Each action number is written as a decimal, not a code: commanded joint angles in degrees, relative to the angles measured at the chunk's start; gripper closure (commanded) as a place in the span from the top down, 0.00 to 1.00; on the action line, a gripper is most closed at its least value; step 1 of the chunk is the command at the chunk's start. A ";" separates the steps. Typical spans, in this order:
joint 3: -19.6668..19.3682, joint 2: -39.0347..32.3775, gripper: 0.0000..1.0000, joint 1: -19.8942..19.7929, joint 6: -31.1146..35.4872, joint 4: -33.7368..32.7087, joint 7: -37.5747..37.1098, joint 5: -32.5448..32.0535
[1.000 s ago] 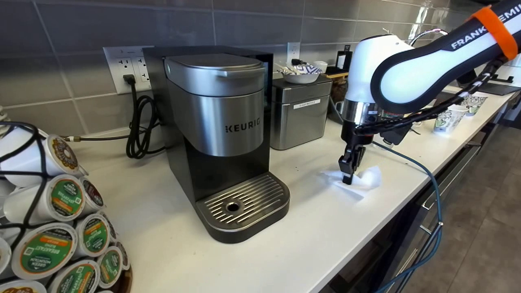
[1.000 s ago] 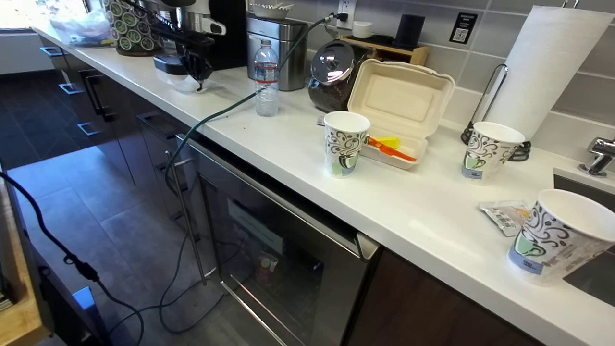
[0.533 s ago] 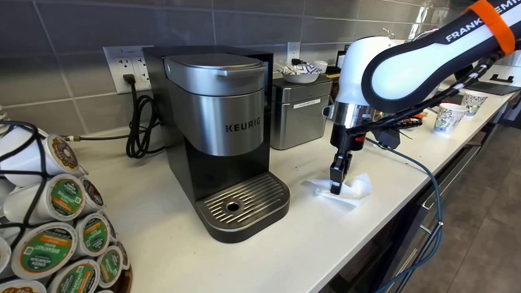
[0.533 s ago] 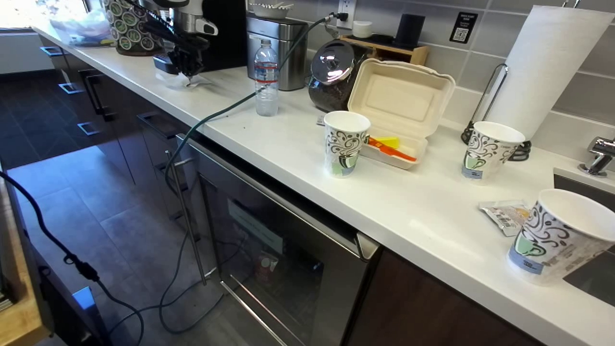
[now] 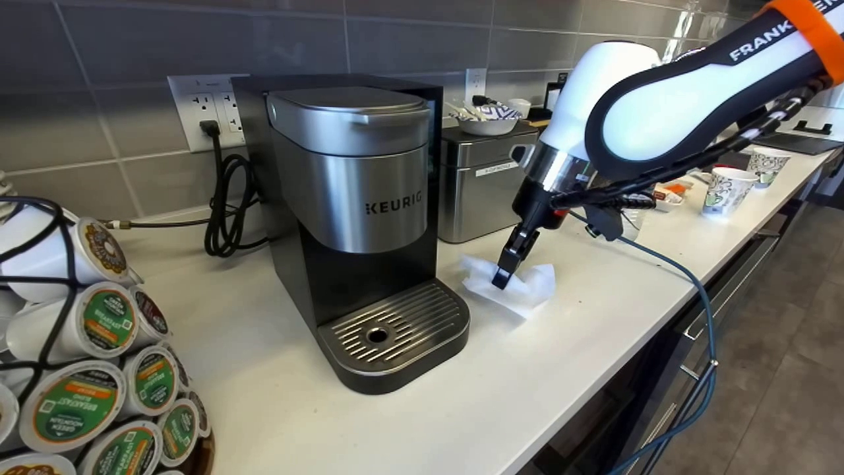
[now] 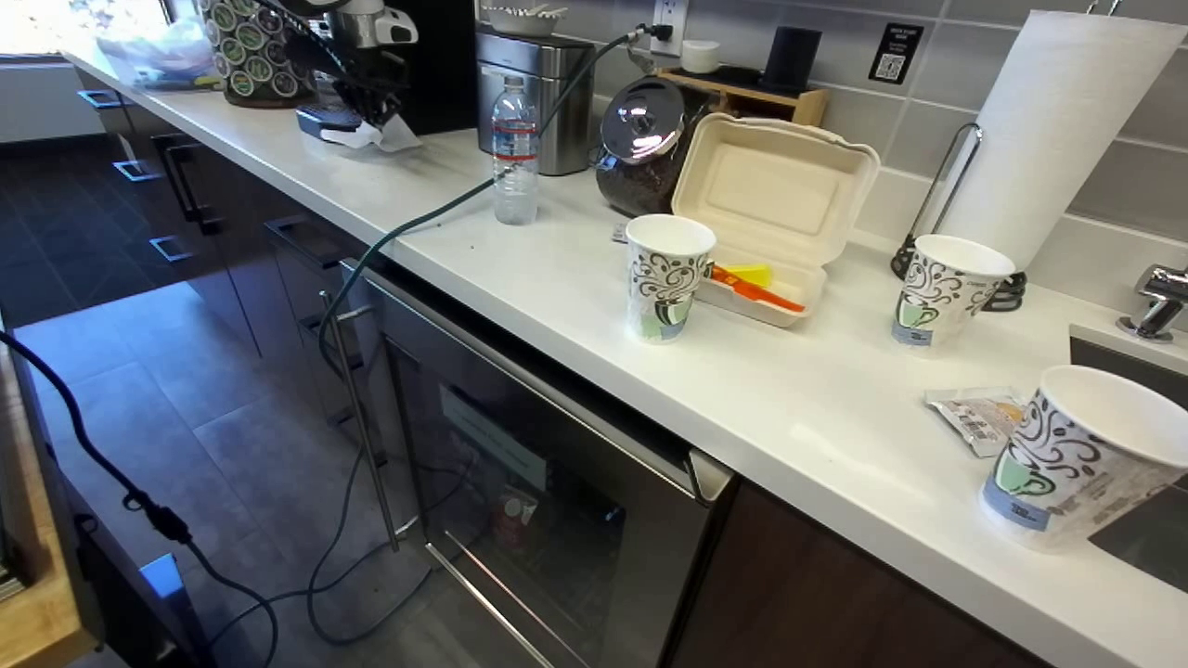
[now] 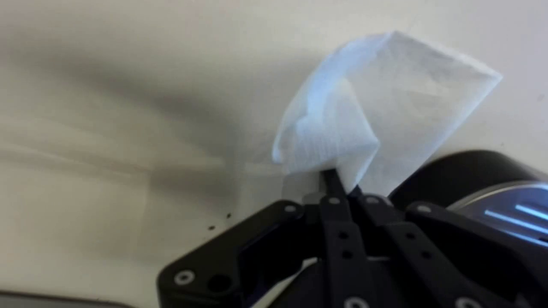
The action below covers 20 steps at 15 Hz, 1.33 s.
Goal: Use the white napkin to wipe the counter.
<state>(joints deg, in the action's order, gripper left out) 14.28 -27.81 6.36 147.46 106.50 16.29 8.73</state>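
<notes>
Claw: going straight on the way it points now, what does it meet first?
Most likely the counter: the claw slants down at it, and the gripped napkin may get pressed in between. The coffee maker looks off to one side. The remaining gap is hard to judge.

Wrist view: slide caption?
Gripper pinching the white napkin over the counter, dark specks on one side, drip tray on the other.

White arm (image 5: 649, 119) has black edging (image 5: 595, 125), FRANK lettering (image 5: 761, 41) beside orange band (image 5: 814, 38); black cable (image 5: 715, 157) below band; silver collar (image 5: 556, 167), black gripper (image 7: 342, 187), pale screws (image 7: 184, 277), well apart from band.
</notes>
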 commanded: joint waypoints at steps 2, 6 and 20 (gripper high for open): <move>-3.09 3.57 0.00 0.73 3.37 2.13 -3.14 -3.86; -5.26 3.35 0.41 1.64 2.48 1.48 -6.65 -7.05; -5.07 28.23 1.00 -4.93 -12.09 20.00 6.95 6.01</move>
<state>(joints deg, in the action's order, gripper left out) 9.97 -7.32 2.91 137.54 119.29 15.82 8.98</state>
